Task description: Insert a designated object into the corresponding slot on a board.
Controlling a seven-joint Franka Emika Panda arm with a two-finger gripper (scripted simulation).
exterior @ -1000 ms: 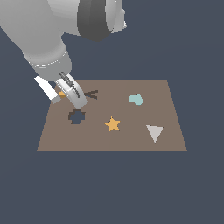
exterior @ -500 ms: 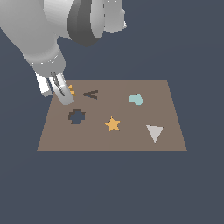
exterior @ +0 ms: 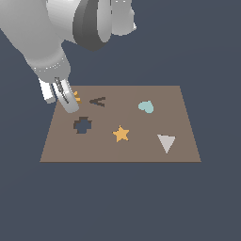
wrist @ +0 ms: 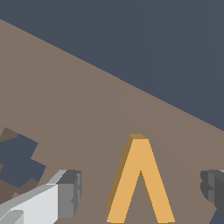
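Note:
The orange A-shaped piece (exterior: pixel 76 98) lies on the brown board (exterior: pixel 141 151) near its far corner on the exterior view's left, partly hidden by my gripper (exterior: pixel 68 103). In the wrist view the piece (wrist: pixel 139 183) lies flat between my fingers (wrist: pixel 70 192), with a gap on each side. My gripper (wrist: pixel 142 192) is open and low over the piece, not touching it. The dark A-shaped slot (exterior: pixel 98 101) is empty, just to the exterior view's right of the piece.
The board also bears a cross-shaped dark-blue hole (exterior: pixel 83 125), an orange star (exterior: pixel 121 134), a teal heart (exterior: pixel 146 107) and a pale triangle (exterior: pixel 166 142). The cross hole shows in the wrist view (wrist: pixel 17 159) beside one finger. Dark floor surrounds the board.
My gripper has moved slightly toward the exterior view's left and has come down around the orange piece. The piece has not moved.

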